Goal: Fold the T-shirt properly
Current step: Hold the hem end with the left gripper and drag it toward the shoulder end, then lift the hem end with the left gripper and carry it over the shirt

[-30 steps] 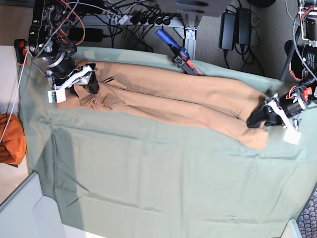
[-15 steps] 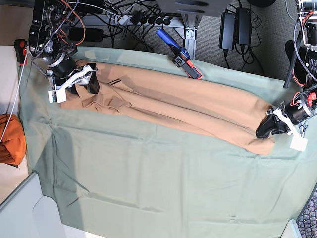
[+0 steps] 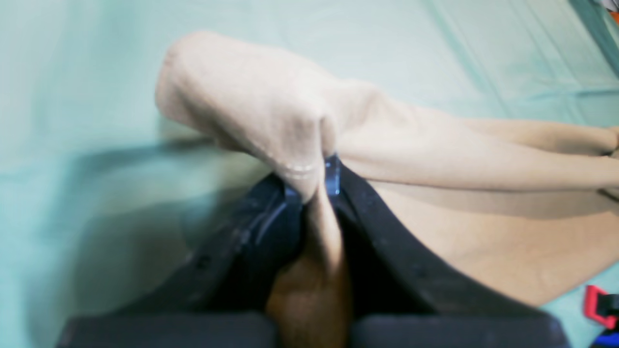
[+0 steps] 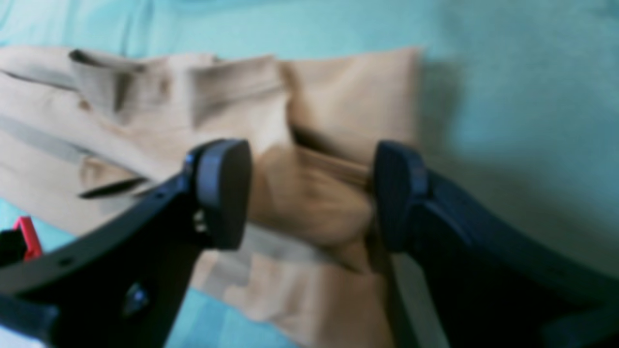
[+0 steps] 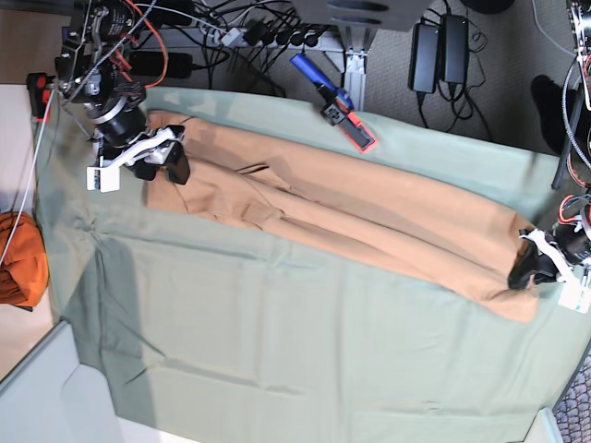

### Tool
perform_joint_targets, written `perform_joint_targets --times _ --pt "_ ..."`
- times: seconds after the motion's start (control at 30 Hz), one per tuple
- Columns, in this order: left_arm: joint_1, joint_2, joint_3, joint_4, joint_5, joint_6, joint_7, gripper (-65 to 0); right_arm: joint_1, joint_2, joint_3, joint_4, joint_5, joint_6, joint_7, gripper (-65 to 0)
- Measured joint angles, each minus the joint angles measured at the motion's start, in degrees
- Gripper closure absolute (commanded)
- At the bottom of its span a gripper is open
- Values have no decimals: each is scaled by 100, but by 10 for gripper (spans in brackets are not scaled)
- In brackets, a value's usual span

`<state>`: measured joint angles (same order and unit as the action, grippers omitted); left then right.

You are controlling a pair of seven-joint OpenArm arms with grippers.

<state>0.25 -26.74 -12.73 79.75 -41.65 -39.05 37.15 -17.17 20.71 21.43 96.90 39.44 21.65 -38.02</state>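
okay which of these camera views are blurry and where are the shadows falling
Base view: sharp and evenly lit, with a soft shadow along the green sheet at its left edge. Left wrist view: soft all over, blurriest at the left gripper pinching the T-shirt; a dark shadow lies on the sheet beside it. Right wrist view: motion-smeared; the open right gripper and cloth folds lack crisp edges.

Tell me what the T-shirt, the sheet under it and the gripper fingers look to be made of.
T-shirt: soft matte knit, likely cotton; it drapes in soft folds and shows a stitched hem in the left wrist view.
Green sheet: thin woven cloth, matte, finely creased.
Right gripper fingers: black, matte, probably moulded plastic; the blur hides more.
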Motion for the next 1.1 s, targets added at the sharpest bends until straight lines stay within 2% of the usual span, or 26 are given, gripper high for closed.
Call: perform_joint_targets --times 0.23,0.53,0.63,0.73,0.83,0.97,1.1 --pt "-138 -262 2 0 164 -2 -98 0 2 -76 96 352 127 0 -68 -403" --pt "-138 -420 2 48 181 -2 -68 0 0 -81 96 553 46 0 -109 -403" --pt "-107 -457 2 428 428 -2 48 0 0 -87 96 553 -26 0 -107 -403" --pt "26 -466 48 1058 411 -15 118 0 0 -87 96 553 -26 0 -103 -403" --pt "291 -485 321 1716 470 -39 205 0 0 -85 96 553 -31 0 -83 -403" --pt "420 -422 1104 2323 931 -50 236 0 0 -87 96 553 -26 0 -79 -403" --pt "232 -4 1692 2435 1547 334 251 0 0 -85 96 553 -48 0 -81 -403"
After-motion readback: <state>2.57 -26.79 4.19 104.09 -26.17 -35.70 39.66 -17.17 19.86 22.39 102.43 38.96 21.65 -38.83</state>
